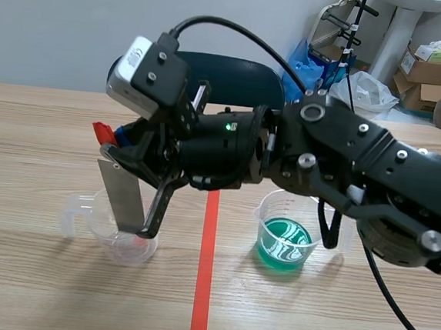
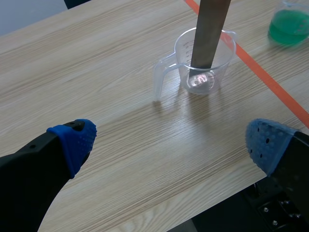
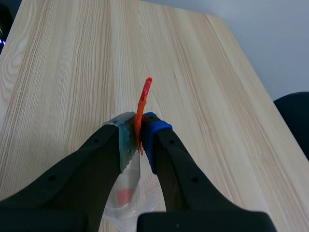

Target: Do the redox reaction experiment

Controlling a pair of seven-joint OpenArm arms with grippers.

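We held the metal strip [image 1: 122, 195] clenched in our right hand [image 3: 137, 142], its lower end inside the clear cup [image 1: 142, 249]. Our left hand [image 2: 169, 145] hung released above the tabletop [image 1: 38, 126]. Any sideways drag could tip the light cup.

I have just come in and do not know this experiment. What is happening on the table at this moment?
The right gripper, reaching across the red tape line, is shut on a grey metal strip with an orange-red tab. It holds the strip nearly upright, lower end inside the clear measuring cup. A second measuring cup with green liquid stands beyond the line, untouched. The left gripper hangs open above the table.
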